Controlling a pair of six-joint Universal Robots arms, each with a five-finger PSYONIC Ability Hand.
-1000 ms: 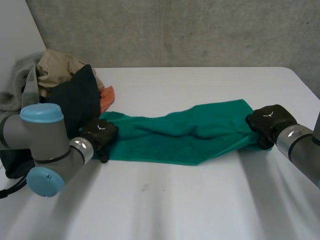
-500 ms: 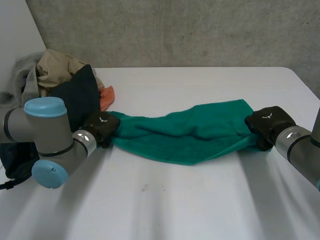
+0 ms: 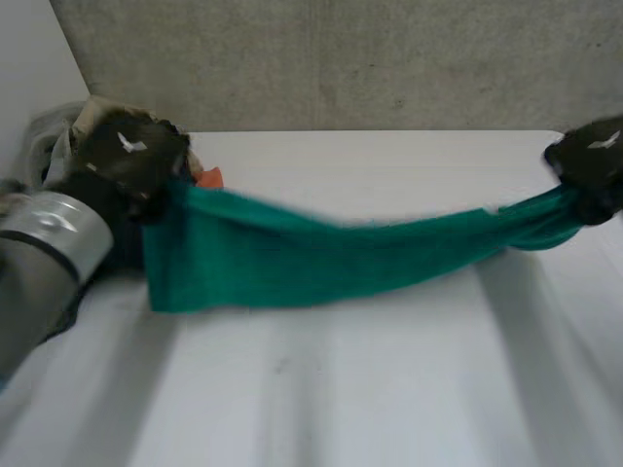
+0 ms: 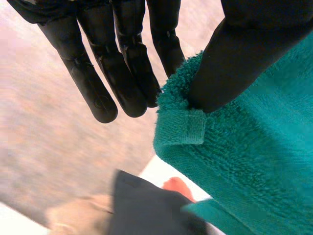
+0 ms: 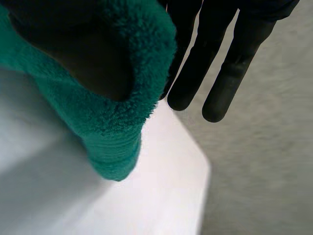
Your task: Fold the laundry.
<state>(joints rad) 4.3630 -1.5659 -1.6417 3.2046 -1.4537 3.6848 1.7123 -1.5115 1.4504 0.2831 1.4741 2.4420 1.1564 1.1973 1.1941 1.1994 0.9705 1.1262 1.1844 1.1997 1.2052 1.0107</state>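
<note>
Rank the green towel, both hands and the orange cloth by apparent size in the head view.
Largest: green towel.
Then left hand and right hand; the right is cut off at the edge, so unranked.
Smallest: orange cloth, a mere sliver.

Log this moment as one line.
left hand: pinches towel end | right hand: pinches other end | towel: slung between hands, sagging over table | laundry pile: behind left hand

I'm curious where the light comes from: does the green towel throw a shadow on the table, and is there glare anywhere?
Head view: soft-edged grey shading on the table beneath the green towel held by the left robot hand and right robot hand, no glare. Right wrist view: the table is greyer under the towel's end, brighter beyond. Probably diffuse overhead light.
</note>
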